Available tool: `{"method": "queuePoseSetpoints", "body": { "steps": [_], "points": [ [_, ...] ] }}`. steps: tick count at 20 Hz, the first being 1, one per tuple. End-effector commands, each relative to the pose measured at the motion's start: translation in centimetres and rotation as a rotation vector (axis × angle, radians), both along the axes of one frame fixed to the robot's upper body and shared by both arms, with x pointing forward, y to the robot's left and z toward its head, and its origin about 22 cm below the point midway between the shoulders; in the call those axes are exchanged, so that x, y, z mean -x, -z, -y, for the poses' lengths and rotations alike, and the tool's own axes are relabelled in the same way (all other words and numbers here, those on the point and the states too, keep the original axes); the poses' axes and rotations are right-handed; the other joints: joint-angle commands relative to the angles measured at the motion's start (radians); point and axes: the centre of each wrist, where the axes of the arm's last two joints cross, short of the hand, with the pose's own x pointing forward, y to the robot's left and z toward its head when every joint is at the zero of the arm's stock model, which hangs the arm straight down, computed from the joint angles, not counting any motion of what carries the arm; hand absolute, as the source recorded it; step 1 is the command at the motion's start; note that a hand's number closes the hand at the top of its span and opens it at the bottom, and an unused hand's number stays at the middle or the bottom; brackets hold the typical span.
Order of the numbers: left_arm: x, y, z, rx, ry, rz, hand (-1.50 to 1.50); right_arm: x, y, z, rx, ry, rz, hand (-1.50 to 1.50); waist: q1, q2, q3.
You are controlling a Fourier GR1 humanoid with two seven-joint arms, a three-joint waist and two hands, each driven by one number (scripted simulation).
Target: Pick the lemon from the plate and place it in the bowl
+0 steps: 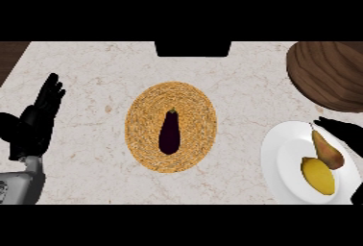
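- The lemon [318, 176] is a smooth yellow oval lying on the white plate [278, 161] at the bench's [92, 139] right side, its upper end touching a brown-green pear [327, 150].
- The right hand [345, 133] shows only as dark fingers at the right edge, just above the pear and up-right of the lemon, not touching it (whether they are curled or straight I cannot tell).
- Another dark piece [357, 193] sits at the lower right edge, just beside the lemon; too little shows to name it.
- The left hand [37, 120] rests at the far left, fingers straight and empty, well apart from the lemon.
- The wooden bowl [327, 72], above the right fingers, is cut off by the edge.
- Between the hands, a dark eggplant [169, 132] lies on a woven mat [146, 115].
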Motion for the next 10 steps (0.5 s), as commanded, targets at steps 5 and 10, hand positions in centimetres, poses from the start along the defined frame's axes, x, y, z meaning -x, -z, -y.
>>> {"method": "queuePoseSetpoints", "body": {
  "steps": [5, 10],
  "points": [
    [0.7, 0.6, -1.2, -0.006, -0.006, 0.004, 0.00, 1.4, 4.3, -0.7, 0.009, 0.012, -0.065, -1.50, -0.001, 0.000, 0.000],
    [0.5, -1.6, -0.4, 0.002, -0.002, -0.007, 0.00, 2.1, 5.6, -1.2, 0.008, 0.031, -0.093, -1.50, -0.002, -0.001, 0.000]
  ]
}}
